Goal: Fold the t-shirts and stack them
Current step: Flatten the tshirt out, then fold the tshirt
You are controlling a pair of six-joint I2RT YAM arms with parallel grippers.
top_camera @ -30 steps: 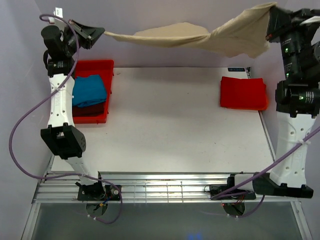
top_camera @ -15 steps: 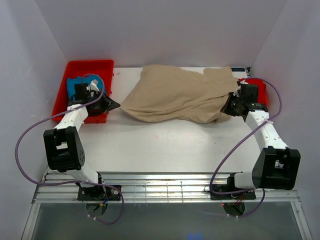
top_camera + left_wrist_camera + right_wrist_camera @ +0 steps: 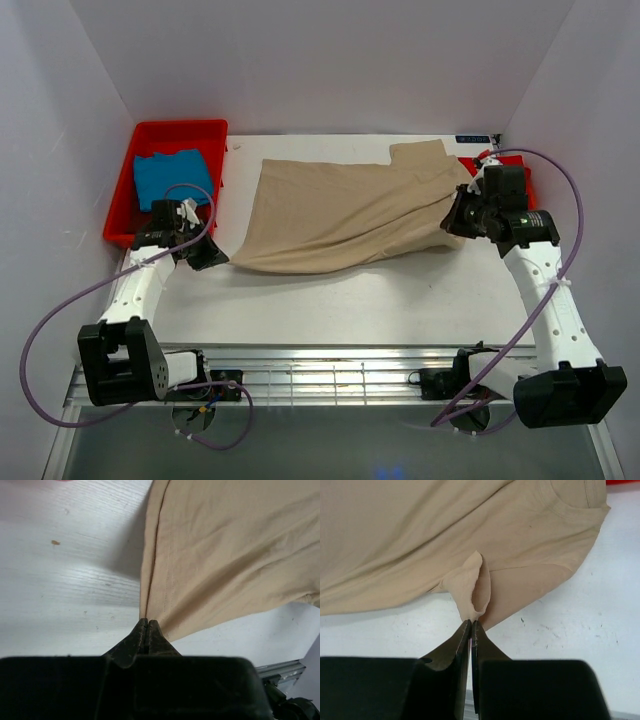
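Presently the tan t-shirt (image 3: 350, 215) is being spread just right of the red tray (image 3: 178, 128), left gripper (image 3: 148, 625) and right gripper (image 3: 471, 625) clamped on opposite edges; laying-out is still under way, and next requires lowering the held front edge and spreading it flat.

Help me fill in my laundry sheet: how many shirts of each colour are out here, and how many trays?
tan shirt: 1
blue shirt: 1
red shirt: 1
red tray: 1
Total: 4
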